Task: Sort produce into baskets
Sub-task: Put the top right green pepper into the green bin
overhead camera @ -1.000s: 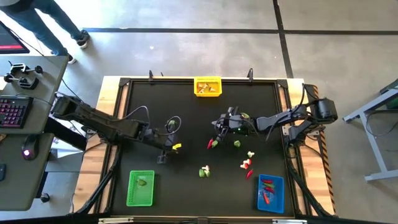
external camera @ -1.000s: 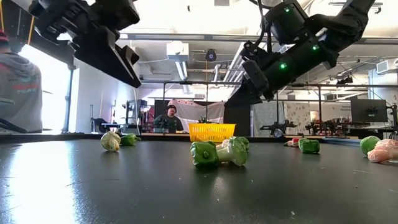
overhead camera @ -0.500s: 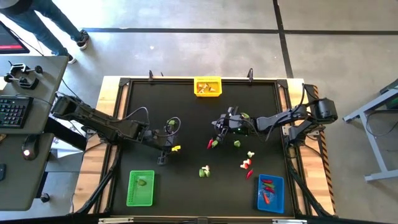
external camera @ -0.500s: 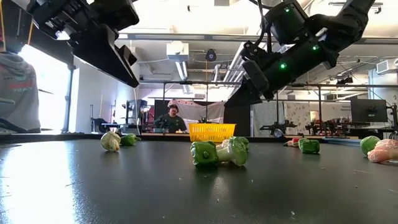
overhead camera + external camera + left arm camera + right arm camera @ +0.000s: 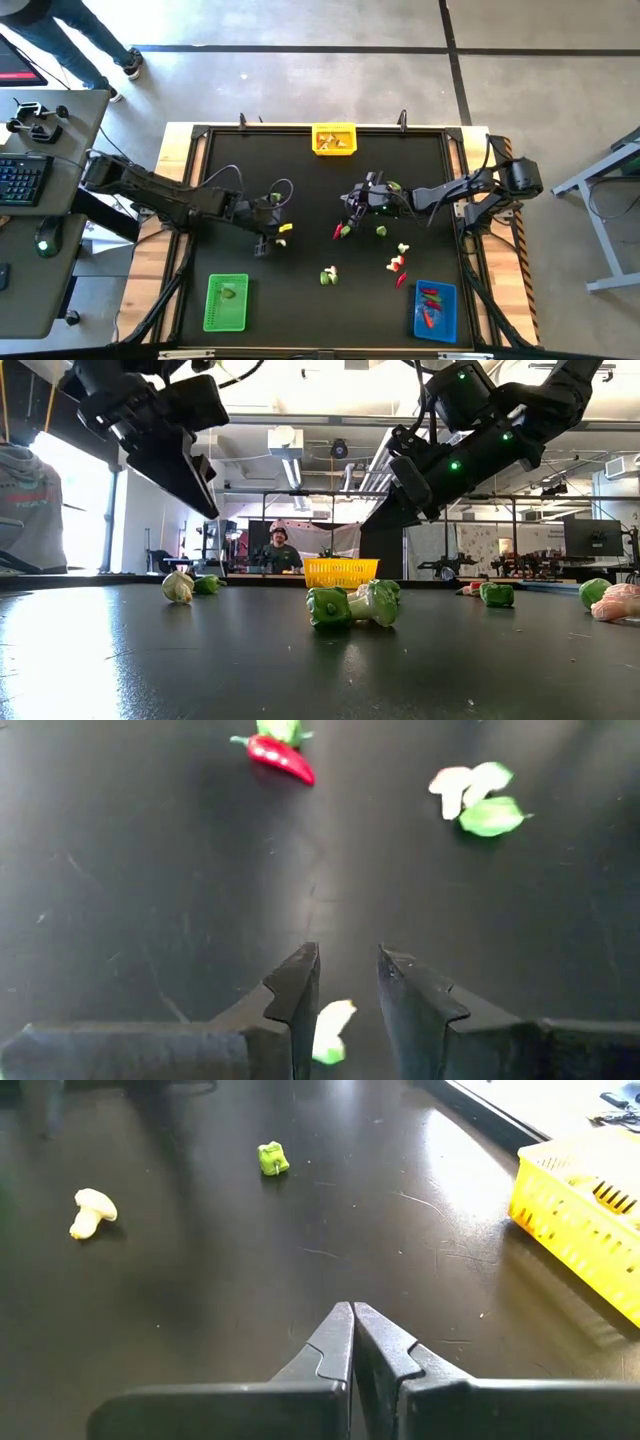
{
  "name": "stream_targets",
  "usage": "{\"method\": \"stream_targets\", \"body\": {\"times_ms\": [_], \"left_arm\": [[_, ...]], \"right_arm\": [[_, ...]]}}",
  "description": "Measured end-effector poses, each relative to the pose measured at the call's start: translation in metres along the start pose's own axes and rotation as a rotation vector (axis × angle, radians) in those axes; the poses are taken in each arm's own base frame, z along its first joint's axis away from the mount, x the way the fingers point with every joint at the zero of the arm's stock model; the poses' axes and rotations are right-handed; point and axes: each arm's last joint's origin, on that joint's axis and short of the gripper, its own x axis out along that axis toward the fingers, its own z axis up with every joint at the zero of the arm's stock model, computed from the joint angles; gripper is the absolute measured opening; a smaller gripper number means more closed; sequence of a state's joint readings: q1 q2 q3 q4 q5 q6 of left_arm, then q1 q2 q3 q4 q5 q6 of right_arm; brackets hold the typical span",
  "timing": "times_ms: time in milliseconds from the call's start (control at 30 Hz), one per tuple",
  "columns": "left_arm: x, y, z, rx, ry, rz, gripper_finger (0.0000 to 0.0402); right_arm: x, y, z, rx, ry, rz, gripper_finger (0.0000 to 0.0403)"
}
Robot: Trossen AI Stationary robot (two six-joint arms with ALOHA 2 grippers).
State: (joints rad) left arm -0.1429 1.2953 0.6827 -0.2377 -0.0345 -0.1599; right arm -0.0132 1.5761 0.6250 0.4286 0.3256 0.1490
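Between the tips of my left gripper (image 5: pixel 348 982) lies a small pale piece (image 5: pixel 329 1028) of produce, whitish with a green end, resting on the black table (image 5: pixel 150 900). My fingers (image 5: pixel 296 990) stand partly apart on either side of it; whether they touch it I cannot tell. Ahead of them lie a red chili (image 5: pixel 281 756) and a white-and-green piece (image 5: pixel 478 800). The high view shows the yellow basket (image 5: pixel 334 139), green basket (image 5: pixel 226 302) and blue basket (image 5: pixel 435 310). My right gripper (image 5: pixel 352 1342) is closed on nothing, with a mushroom (image 5: pixel 91 1211) ahead.
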Motion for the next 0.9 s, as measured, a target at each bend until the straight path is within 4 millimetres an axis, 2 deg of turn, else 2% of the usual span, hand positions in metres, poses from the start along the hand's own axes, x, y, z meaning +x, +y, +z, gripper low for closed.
{"method": "stream_targets", "body": {"times_ms": [267,400,600,900], "left_arm": [[0.0,0.023,-0.006,-0.065,0.084,0.039,0.0089],[-0.007,0.036,-0.003,-0.107,0.163,0.061,0.0089],[-0.018,0.049,0.01,-0.08,0.188,0.092,0.0089],[-0.022,0.066,0.008,-0.06,0.21,0.126,0.0105]], "right_arm": [[0.0,0.0,0.0,0.008,0.0,0.0,0.0],[0.0,-0.001,0.0,0.005,-0.001,-0.002,0.0],[0.0,-0.001,0.0,0.01,-0.001,-0.002,0.0],[0.0,-0.001,0.0,0.009,-0.001,-0.002,0.0]]}}
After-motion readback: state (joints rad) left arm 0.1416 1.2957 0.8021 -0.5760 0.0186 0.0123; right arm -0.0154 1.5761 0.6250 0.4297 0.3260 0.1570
